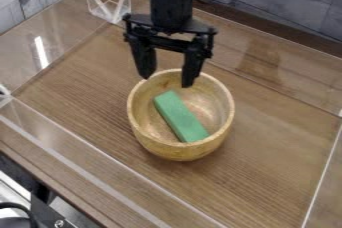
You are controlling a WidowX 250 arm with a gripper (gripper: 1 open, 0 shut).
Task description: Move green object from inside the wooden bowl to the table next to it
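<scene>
A bright green rectangular block (179, 116) lies slanted inside the round tan wooden bowl (146, 130), which stands in the middle of the brown wood-grain table (80, 82). My black gripper (167, 73) hangs over the bowl's far rim, just above and behind the block. Its two fingers stand wide apart with nothing between them. One fingertip (142, 70) is over the far rim and the other is over the bowl's inner far side. The block is untouched.
Low clear acrylic walls (47, 47) border the table on the left, front and right. A clear bracket (107, 4) stands at the back left corner. Bare tabletop lies around the bowl.
</scene>
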